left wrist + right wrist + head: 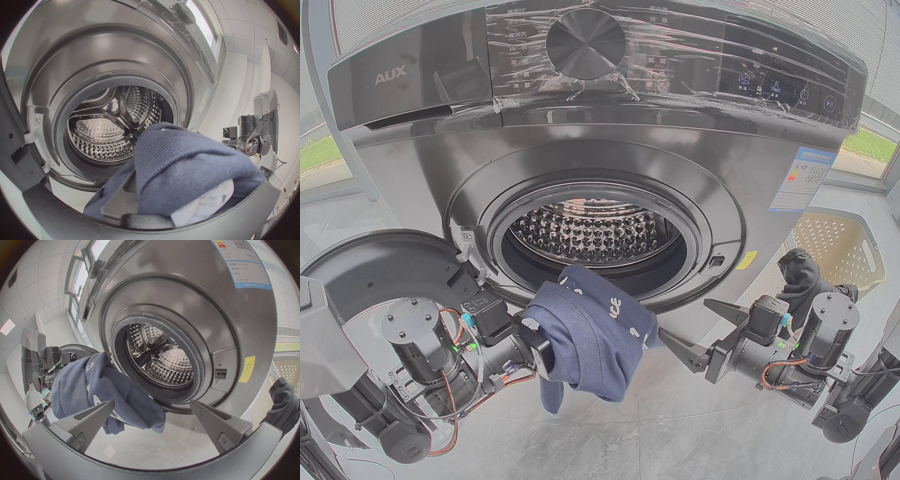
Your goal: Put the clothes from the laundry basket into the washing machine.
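Being clamped in the left claw (540, 353), the top (594, 337) is hanging draped over it, just short of the drum (590, 234) ahead. Slack cloth is trailing below the claw, so a snag on the lip (675, 290), or a drop short of it, is being risked. The right claw (684, 317) is being held apart, empty. The left claw's bite is being hidden by cloth, and the basket (865, 250) behind the right claw is being cut off.
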### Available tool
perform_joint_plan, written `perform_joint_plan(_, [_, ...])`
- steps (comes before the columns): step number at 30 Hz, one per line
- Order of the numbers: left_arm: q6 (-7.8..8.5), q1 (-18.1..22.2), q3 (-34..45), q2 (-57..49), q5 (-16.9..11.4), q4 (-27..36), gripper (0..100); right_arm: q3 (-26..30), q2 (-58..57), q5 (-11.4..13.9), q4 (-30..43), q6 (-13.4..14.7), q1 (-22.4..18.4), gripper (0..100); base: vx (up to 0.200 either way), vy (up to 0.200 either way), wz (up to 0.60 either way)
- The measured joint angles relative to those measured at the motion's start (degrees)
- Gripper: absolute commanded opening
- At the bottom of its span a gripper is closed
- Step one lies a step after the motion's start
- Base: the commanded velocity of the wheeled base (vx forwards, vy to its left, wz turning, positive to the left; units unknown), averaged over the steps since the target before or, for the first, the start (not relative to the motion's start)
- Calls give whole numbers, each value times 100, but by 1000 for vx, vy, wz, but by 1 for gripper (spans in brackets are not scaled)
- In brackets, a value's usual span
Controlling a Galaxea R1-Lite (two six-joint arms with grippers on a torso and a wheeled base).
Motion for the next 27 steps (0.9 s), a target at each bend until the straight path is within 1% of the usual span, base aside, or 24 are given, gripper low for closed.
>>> perform_joint_plan(6, [-2, -27, 4, 52, 2, 2, 0, 4, 2, 5, -2, 0, 5, 100, 200, 0, 0])
perform_joint_plan(17, [-2, -151, 20, 80, 13, 0, 0, 9, 2, 6, 2, 2, 28, 100, 0, 0, 0])
perform_joint_plan(23, [-2, -378, 26, 66, 30, 0, 0, 11, 5, -9, -2, 11, 127, 100, 0, 0, 0])
perform_joint_plan(25, [-5, -450, -2, 72, 82, 0, 0, 12, 2, -17, -2, 17, 171, 100, 0, 0, 0])
perform_joint_plan(27, [-11, -502, -88, 113, 202, 5, 0, 12, 2, -27, 0, 17, 217, 100, 0, 0, 0])
